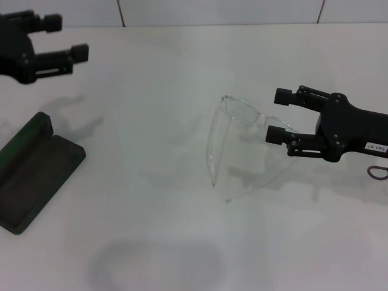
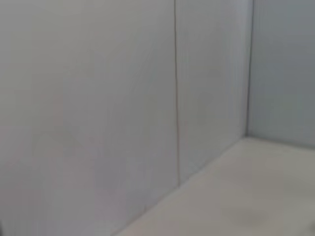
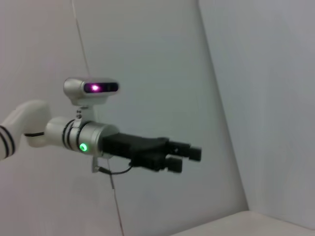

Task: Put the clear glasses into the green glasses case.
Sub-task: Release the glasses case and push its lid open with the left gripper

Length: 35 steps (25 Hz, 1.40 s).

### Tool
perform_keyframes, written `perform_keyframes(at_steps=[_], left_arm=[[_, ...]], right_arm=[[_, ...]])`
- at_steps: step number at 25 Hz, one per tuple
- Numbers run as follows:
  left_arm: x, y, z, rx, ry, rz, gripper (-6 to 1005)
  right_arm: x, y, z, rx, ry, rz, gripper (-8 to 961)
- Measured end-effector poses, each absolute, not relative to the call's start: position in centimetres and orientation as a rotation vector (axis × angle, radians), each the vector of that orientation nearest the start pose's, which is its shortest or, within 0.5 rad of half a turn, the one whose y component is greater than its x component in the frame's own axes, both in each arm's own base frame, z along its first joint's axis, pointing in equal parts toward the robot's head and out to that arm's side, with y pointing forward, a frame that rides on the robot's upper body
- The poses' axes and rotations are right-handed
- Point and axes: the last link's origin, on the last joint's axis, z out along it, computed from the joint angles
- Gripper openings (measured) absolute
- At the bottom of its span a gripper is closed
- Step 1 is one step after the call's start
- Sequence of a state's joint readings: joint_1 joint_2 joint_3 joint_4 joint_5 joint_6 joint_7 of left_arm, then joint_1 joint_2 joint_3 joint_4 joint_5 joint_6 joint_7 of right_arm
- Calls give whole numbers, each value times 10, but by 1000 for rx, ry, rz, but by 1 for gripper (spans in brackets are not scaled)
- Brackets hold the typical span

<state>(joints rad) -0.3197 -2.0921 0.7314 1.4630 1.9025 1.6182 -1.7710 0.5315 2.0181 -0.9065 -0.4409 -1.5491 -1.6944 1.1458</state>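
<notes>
The clear glasses [image 1: 233,130] rest on the white table mid-right, lens at the back and both thin arms running toward the front. My right gripper [image 1: 277,115] is open high above the right end of the lens, not touching it. The green glasses case [image 1: 37,173] lies open at the front left, its lid raised along the left side, nothing in it. High over the far left corner hangs my left gripper [image 1: 66,37], open and holding nothing. The right wrist view shows that left gripper [image 3: 187,157] far off.
The white table [image 1: 151,91] runs back to a tiled wall [image 2: 98,98]. The left wrist view shows only wall and a strip of table. A cable loop [image 1: 379,173] hangs by the right arm.
</notes>
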Motion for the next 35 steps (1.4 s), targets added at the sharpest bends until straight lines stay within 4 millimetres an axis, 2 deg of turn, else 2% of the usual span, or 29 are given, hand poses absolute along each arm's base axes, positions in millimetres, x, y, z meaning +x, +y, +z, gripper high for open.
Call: perform_keyframes(at_steps=[5,13,18,22,25,29,35], left_arm=[[-222,308,146,-2385,-424,-558,745],[-251,300,167,-2250,-597,-408,720],[-262,302,155,-2276,-711,-180,666],[-260,306,139,-2307,-754,41,613],[-260,311,131,-2300,-773,162,611],[-262,313,124,-2287,-784,273,609],[-263,315,122,-2280,-796,317,608]], right_arm=[[237,315,2,-2666,404,1158,859],[235,320,-1,-2678,402,1123,860],[231,326,-1,-2680,388,1111,860],[230,330,-5,-2683,390,1080,860],[229,331,-7,-2688,390,1069,860],[228,332,-8,-2693,389,1060,859],[230,335,-8,-2682,390,1036,859]])
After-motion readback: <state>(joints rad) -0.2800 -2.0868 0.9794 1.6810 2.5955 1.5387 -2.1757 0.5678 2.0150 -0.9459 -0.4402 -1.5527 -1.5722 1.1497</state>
